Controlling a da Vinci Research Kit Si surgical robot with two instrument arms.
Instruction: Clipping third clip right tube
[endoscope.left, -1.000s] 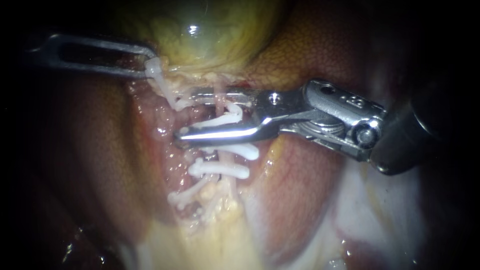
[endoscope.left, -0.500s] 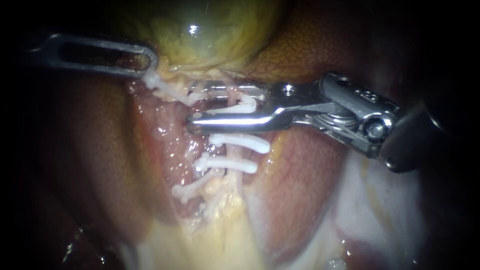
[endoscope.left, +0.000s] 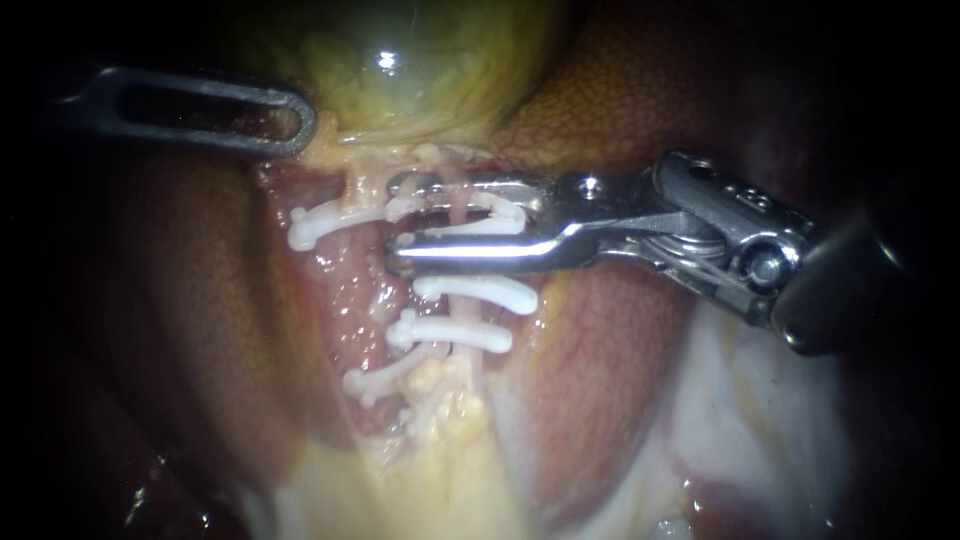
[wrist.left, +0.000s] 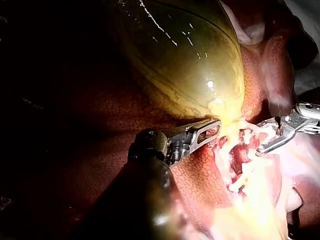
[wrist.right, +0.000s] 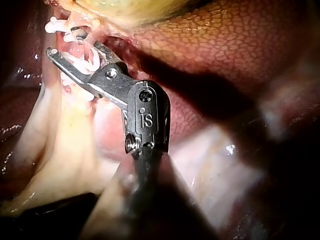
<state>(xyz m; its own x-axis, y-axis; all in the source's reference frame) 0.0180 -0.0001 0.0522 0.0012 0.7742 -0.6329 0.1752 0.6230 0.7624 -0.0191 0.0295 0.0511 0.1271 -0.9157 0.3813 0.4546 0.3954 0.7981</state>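
My right instrument (endoscope.left: 393, 220) comes in from the right with its jaws open. The right tube (endoscope.left: 453, 203) runs upright between them. A white clip (endoscope.left: 470, 226) sits across this tube in the gap between the jaws. Two more white clips (endoscope.left: 476, 292) (endoscope.left: 450, 336) cross the same tube below the lower jaw. In the right wrist view the jaws (wrist.right: 62, 42) straddle the white clips. My left instrument (endoscope.left: 305, 120) lies at the upper left. Its slotted jaws (wrist.left: 216, 125) are shut on the yellowish tissue at the gallbladder's (endoscope.left: 420, 70) neck.
Another white clip (endoscope.left: 330, 222) lies level on the left side, and one more (endoscope.left: 375, 380) sits lower down. Brown liver (endoscope.left: 620, 100) surrounds the dissected bed. Pale fatty tissue (endoscope.left: 430, 480) fills the lower middle.
My right instrument has drawn back to the right and slightly up, its tips now near the clip's end. The left-side clip has dropped from beside the left jaws to lie level.
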